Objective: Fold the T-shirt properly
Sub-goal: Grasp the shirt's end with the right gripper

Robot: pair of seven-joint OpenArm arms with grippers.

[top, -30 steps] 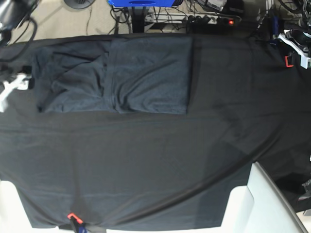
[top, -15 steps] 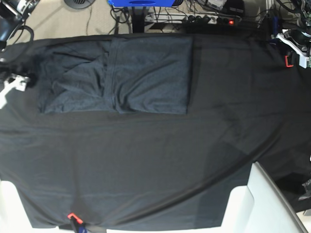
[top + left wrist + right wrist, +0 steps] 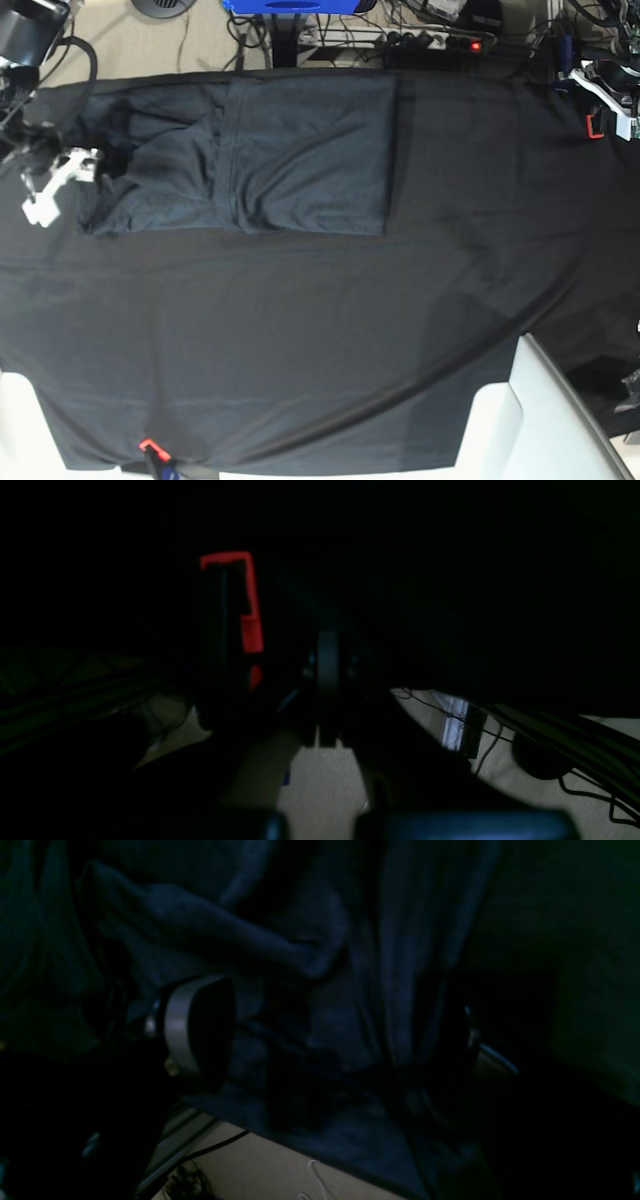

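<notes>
Lying part-folded on a black-draped bench (image 3: 300, 330), one T-shirt (image 3: 270, 160) sits toward its far side, near one of two tools. The right tool (image 3: 325, 1035) spreads wide around bunched shirt fabric (gripping nothing); the left tool (image 3: 327, 680) is fully closed, empty, beside a red clamp (image 3: 245, 605) at the bench edge.

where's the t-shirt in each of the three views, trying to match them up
Base: the T-shirt lies flat at upper left on the black tablecloth, the right gripper at its left edge.
Right wrist: it fills the middle of the frame, bunched between the open fingers.
Left wrist: not in it; only a red clamp and floor show.
Shared landmark: the red clamp, at the table's far right in base.
</notes>
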